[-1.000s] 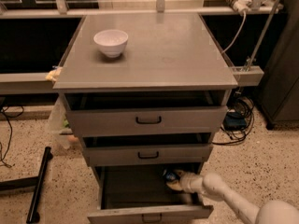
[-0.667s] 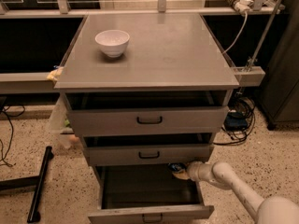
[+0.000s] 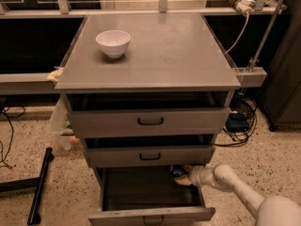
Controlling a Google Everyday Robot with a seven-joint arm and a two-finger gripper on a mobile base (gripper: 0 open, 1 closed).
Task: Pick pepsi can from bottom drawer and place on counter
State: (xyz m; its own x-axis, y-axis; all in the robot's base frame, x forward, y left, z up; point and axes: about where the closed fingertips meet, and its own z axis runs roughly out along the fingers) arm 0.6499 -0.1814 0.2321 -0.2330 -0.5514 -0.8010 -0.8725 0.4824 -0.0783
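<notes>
Hand [image 3: 186, 177] grips pepsi can [image 3: 177, 171] above btm drawer [image 3: 150, 215].

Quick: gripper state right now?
Gripper: closed on the pepsi can, inside the open bottom drawer, at its right side.

No readable text, label or number anywhere. Hand [image 3: 185, 175] over open bottom drawer [image 3: 141, 191], at pepsi can [image 3: 177, 171].

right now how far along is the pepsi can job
Done: the bottom drawer is pulled open. In hand: the gripper is at the drawer's upper right with the pepsi can at its tip, apparently lifted. Left: bring it out and set it on the counter, where the white bowl stands.
</notes>
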